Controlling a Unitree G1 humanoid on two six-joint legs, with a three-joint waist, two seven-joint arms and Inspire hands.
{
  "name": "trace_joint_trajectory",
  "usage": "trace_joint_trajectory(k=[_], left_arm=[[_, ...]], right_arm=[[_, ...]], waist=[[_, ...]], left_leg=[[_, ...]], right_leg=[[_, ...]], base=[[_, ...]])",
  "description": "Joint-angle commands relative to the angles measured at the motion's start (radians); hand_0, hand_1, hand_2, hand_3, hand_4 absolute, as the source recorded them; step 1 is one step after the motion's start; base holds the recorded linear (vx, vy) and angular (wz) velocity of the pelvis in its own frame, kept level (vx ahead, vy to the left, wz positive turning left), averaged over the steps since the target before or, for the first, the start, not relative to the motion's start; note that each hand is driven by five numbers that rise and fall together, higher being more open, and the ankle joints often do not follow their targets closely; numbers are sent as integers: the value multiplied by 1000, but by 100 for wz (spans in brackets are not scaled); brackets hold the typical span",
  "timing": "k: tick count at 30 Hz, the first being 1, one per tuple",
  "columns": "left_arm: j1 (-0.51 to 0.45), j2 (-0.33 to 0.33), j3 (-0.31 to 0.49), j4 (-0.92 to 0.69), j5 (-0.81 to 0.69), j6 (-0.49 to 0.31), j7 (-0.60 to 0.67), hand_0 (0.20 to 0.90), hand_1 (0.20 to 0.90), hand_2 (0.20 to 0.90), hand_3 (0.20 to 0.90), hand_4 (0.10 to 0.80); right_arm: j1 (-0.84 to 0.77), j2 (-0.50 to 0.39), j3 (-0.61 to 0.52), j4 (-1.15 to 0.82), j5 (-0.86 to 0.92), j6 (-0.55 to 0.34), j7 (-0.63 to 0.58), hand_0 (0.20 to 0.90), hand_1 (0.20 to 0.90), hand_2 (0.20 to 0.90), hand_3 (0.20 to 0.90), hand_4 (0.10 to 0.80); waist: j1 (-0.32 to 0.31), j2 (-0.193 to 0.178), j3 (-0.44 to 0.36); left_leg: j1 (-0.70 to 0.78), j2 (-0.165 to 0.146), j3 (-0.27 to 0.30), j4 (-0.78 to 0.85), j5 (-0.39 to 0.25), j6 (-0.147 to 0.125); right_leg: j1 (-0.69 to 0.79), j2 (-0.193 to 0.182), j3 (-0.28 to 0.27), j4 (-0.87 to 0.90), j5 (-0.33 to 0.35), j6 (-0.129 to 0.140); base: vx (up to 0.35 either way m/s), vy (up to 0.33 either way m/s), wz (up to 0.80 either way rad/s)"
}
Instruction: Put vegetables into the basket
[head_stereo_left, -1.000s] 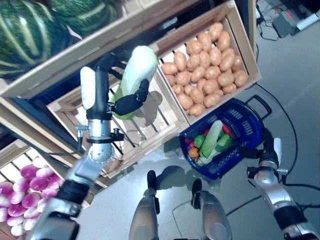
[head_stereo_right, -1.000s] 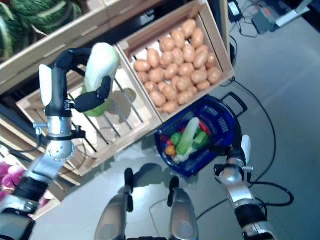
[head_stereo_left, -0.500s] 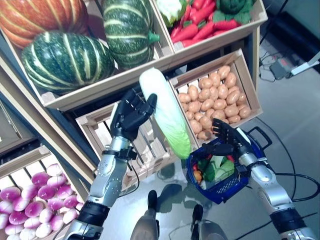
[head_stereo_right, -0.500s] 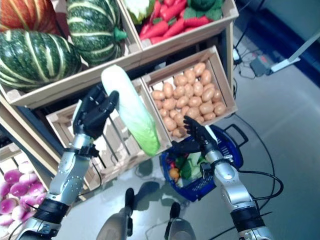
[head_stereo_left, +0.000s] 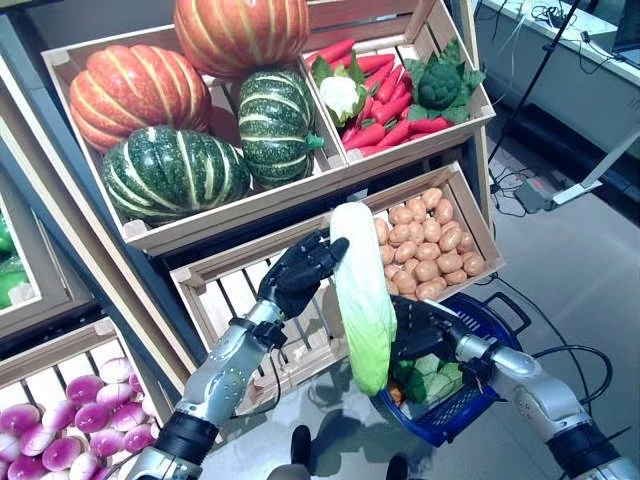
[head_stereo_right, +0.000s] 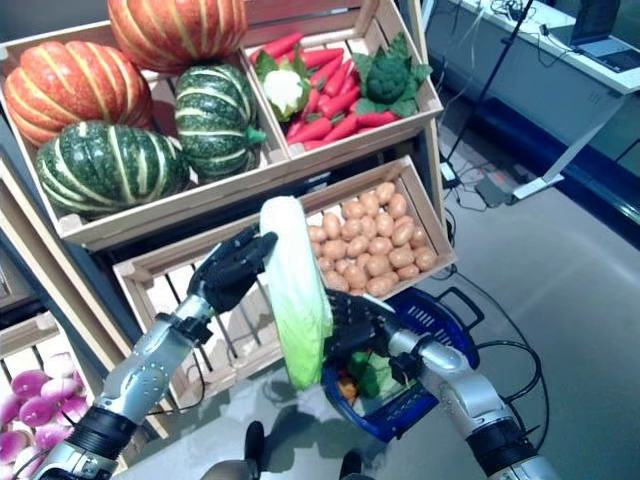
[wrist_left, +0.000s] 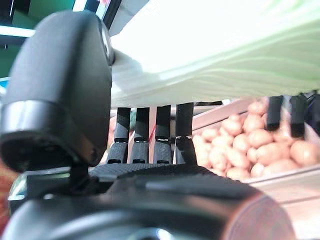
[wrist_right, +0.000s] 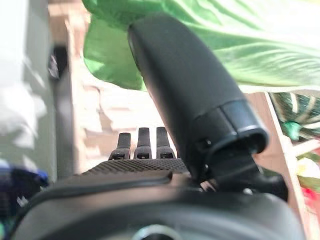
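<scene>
My left hand (head_stereo_left: 297, 281) is shut on the upper part of a long pale cabbage (head_stereo_left: 362, 300), white at the top and green at the bottom. In the left wrist view the cabbage (wrist_left: 225, 50) lies between the thumb and the fingers (wrist_left: 150, 135). The cabbage hangs nearly upright in front of the stand, its green end just above the near left rim of the blue basket (head_stereo_left: 497, 321). My right hand (head_stereo_left: 418, 326) is open, its straight fingers against the cabbage's lower right side, above the basket. Green vegetables (head_stereo_left: 430, 372) lie in the basket.
The wooden stand rises behind, with a slatted crate (head_stereo_left: 235, 300) behind my left hand and a crate of potatoes (head_stereo_left: 430, 250) just behind the basket. Grey floor (head_stereo_left: 580, 270) lies open to the right of the basket.
The camera has tilted up. My left hand has brought the cabbage right, towards the basket. My right hand has risen from above the basket to touch the cabbage's lower part.
</scene>
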Motion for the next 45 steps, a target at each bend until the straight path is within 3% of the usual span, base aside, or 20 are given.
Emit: trace_joint_trajectory(k=[1,12,15,24,28,32,36,45], left_arm=[[-89,-43,-72,3,-85,-37,-91,300,300,300,300,400],[-60,-24,-97,4,-135,-23,-170,300,300,300,300,400],[-53,-19,-98,-1,-155,-2,-216,300,300,300,300,400],[-35,-24,-91,19,-166,15,-292,300,300,300,300,400],[-29,-36,-78,23,-162,28,-301,300,300,300,300,400],[-19,-60,-63,42,-143,29,-316,300,300,300,300,400],[-12,-81,-52,44,-128,30,-313,300,300,300,300,400],[-24,-107,-65,45,-133,17,-285,300,300,300,300,400]], right_arm=[[-123,39,84,-81,211,39,191,900,900,900,900,800],[-131,35,135,-86,377,140,362,900,900,900,900,800],[-127,22,130,-95,389,143,463,900,900,900,900,800],[-113,23,105,-91,455,57,651,900,900,900,900,800],[-108,42,88,-99,496,48,661,900,900,900,900,800],[-93,75,66,-85,498,54,612,900,900,900,900,800],[-64,109,47,-84,520,62,435,900,900,900,900,800],[-56,197,34,-63,617,54,206,900,900,900,900,800]], waist=[[19,-25,-124],[27,-25,-148],[26,-25,-153],[24,-24,-158],[25,-22,-158],[23,-17,-157],[18,-13,-154],[9,-11,-147]], left_leg=[[53,-7,19,1,-113,0],[66,-5,14,1,-121,-6],[69,-5,14,1,-123,-7],[77,0,12,1,-128,-11],[80,1,9,1,-130,-12],[81,3,6,1,-132,-13],[83,4,6,1,-133,-14],[84,9,8,1,-131,-14]], right_leg=[[-51,-69,-1,23,87,8],[-35,-73,10,12,87,14],[-32,-72,15,12,86,16],[-28,-71,23,16,77,17],[-26,-70,26,18,74,17],[-27,-69,29,21,69,16],[-27,-69,32,20,68,15],[-23,-68,34,11,70,14]], base=[[39,9,0],[12,4,0],[0,0,0],[10,-4,-1],[0,0,0],[0,0,0],[0,0,0],[0,0,0]])
